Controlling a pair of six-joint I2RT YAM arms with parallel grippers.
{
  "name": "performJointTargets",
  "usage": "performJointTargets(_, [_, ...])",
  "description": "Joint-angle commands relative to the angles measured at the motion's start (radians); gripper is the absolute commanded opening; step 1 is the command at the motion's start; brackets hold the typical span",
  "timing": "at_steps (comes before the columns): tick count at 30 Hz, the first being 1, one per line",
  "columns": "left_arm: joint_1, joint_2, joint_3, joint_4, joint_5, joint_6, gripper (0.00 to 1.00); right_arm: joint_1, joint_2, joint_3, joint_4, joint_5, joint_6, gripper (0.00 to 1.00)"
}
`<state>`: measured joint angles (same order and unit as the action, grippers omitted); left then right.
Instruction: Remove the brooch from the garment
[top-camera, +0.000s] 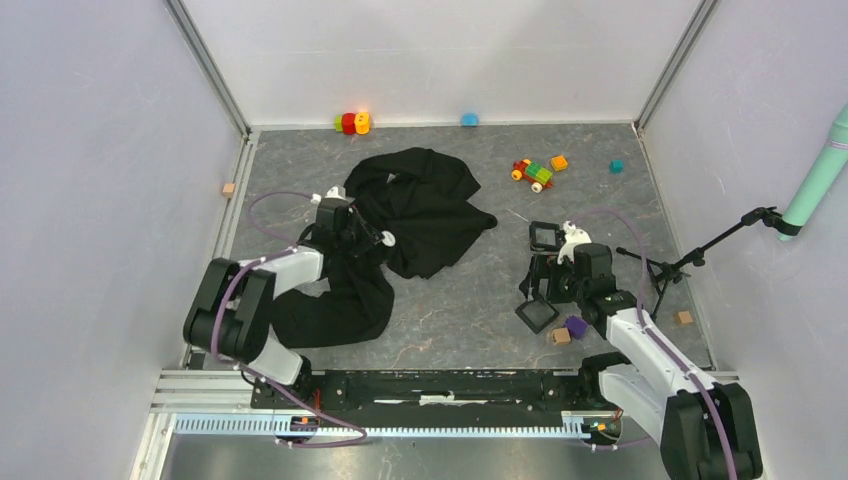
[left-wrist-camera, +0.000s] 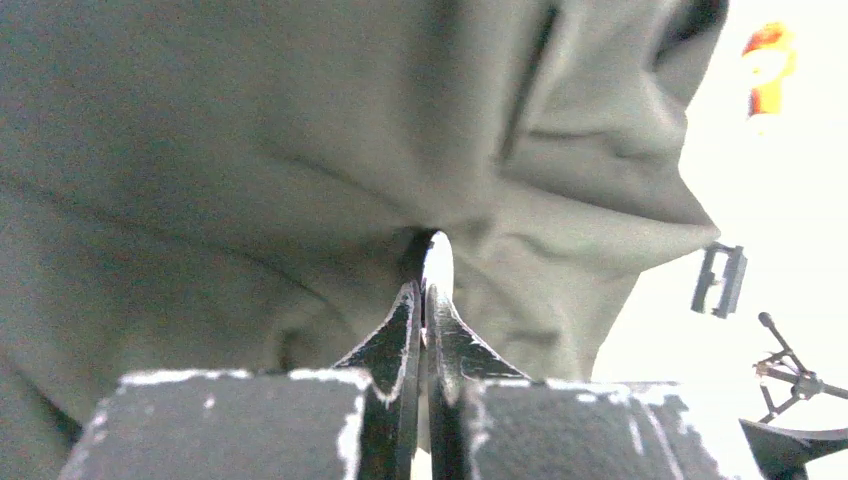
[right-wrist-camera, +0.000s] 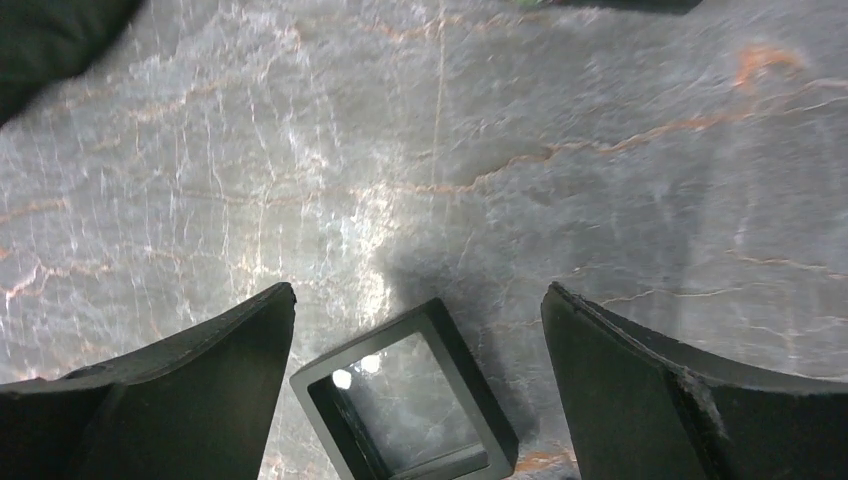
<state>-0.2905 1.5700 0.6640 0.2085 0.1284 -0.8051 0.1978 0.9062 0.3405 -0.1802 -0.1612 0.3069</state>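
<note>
The black garment (top-camera: 420, 215) lies crumpled at the middle left of the table and fills the left wrist view (left-wrist-camera: 250, 150). My left gripper (top-camera: 372, 238) moves above it, jaws shut. At the fingertips a tiny pale rounded piece, the brooch (left-wrist-camera: 437, 262), sticks out against a fold of the cloth. My right gripper (top-camera: 545, 292) is open and empty, apart from the garment. It hovers over a black square frame (right-wrist-camera: 405, 400) that lies on the table between its fingers.
A second black frame (top-camera: 545, 237) is behind the right gripper. A purple block (top-camera: 576, 325) and brown cube (top-camera: 561, 336) lie near it. Coloured toy bricks (top-camera: 533, 173) and a red-yellow toy (top-camera: 352, 122) are at the back. A small tripod stand (top-camera: 690, 260) is at the right.
</note>
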Motion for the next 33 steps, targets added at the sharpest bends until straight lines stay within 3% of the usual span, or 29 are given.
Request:
performJointTargets(1, [-0.03,-0.132,0.029,0.006,-0.013,0.067,0.02,-0.006,0.033,-0.022,0.033,-0.157,-0.05,0.98])
performJointTargets(5, [-0.067,-0.209,0.062,-0.047,0.104,0.126,0.02,0.011,0.053,-0.037,0.038,-0.261,-0.069,0.98])
performJointTargets(10, [-0.142,-0.325,0.044,-0.1,0.142,0.218,0.02,0.15,0.037,-0.025,-0.007,-0.093,-0.047,0.98])
performJointTargets(15, [-0.251,-0.476,-0.104,0.004,0.149,0.243,0.02,0.269,0.029,0.003,-0.083,0.087,-0.033,0.98])
performJointTargets(21, [-0.311,-0.619,-0.286,0.164,0.152,0.303,0.02,0.345,0.047,0.046,-0.158,0.178,-0.013,0.98])
performJointTargets(33, [-0.331,-0.657,-0.346,0.195,0.17,0.331,0.02,0.442,0.125,0.161,-0.347,0.239,-0.03,0.98])
